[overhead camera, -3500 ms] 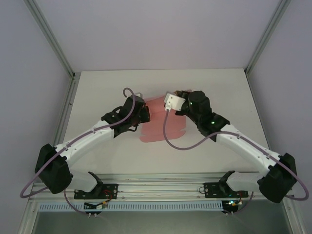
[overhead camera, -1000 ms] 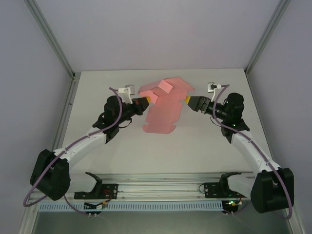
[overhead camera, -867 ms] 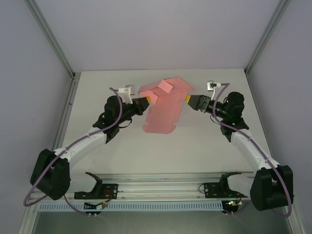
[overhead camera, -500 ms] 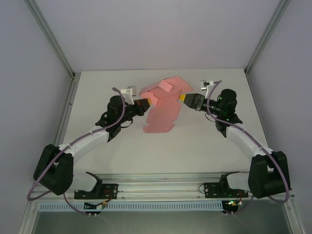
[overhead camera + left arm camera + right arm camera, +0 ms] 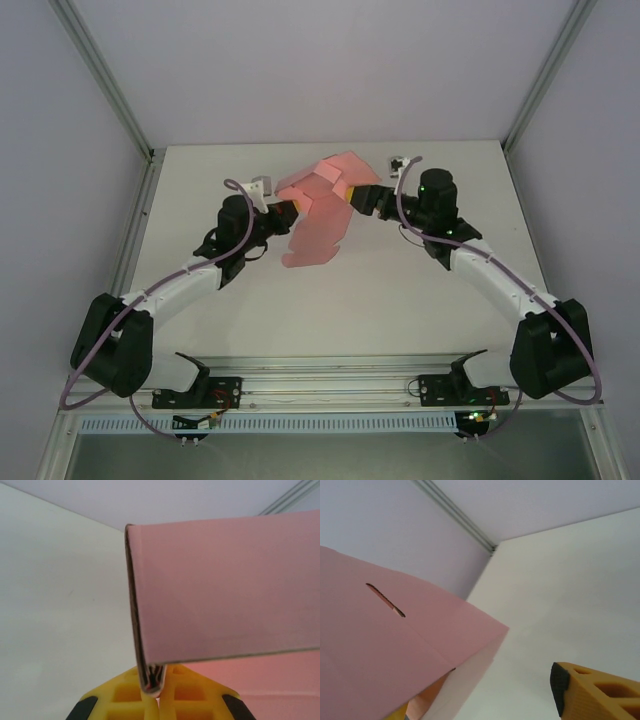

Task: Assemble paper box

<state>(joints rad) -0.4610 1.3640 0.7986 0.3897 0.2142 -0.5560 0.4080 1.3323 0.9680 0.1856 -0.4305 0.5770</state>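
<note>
left wrist | left end effector (image 5: 152, 690) clamps paper box (image 5: 225, 595) fold | top external | right end effector (image 5: 352, 196) wide

A robotics lab is indicated: a white table (image 5: 420, 300) is boxed in by pale panels (image 5: 330, 70) on metal posts (image 5: 107, 80) (upper left and right), and a left arm (image 5: 180, 287) and right arm (image 5: 500, 285) are bolted to a rail (image 5: 330, 385) at the bottom.
</note>
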